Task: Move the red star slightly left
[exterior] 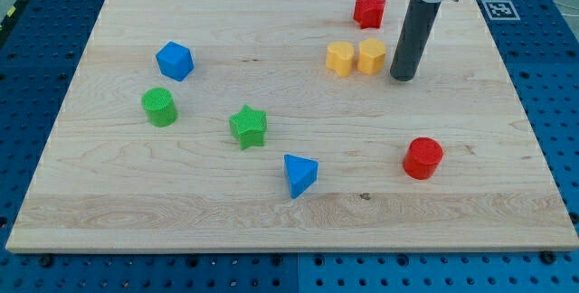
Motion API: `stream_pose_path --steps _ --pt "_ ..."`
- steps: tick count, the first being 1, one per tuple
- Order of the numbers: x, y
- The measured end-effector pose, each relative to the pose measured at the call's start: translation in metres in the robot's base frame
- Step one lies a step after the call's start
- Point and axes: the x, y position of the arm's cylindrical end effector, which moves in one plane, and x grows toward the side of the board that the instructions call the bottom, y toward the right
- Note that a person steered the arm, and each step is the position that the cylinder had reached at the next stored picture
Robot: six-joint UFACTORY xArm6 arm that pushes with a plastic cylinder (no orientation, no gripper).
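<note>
The red star (368, 10) lies near the view's top, right of centre, on the wooden board (136, 193). My tip (403, 78) rests on the board below and to the right of the red star, apart from it. The tip stands just right of two yellow blocks: a yellow hexagon (372, 56) and a yellow block (340, 59) side by side. The rod rises to the view's top edge.
A blue cube and a green cylinder (159, 107) lie at the view's left. A green star (248, 127) and a blue triangle (298, 175) lie near the centre. A red cylinder (422, 158) lies at the lower right.
</note>
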Motion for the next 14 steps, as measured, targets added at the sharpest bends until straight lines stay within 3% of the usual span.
stream_pose_path --steps 2,7,14 --pt "-0.018 0.016" --pt "-0.147 0.027" --pt "-0.143 -0.001"
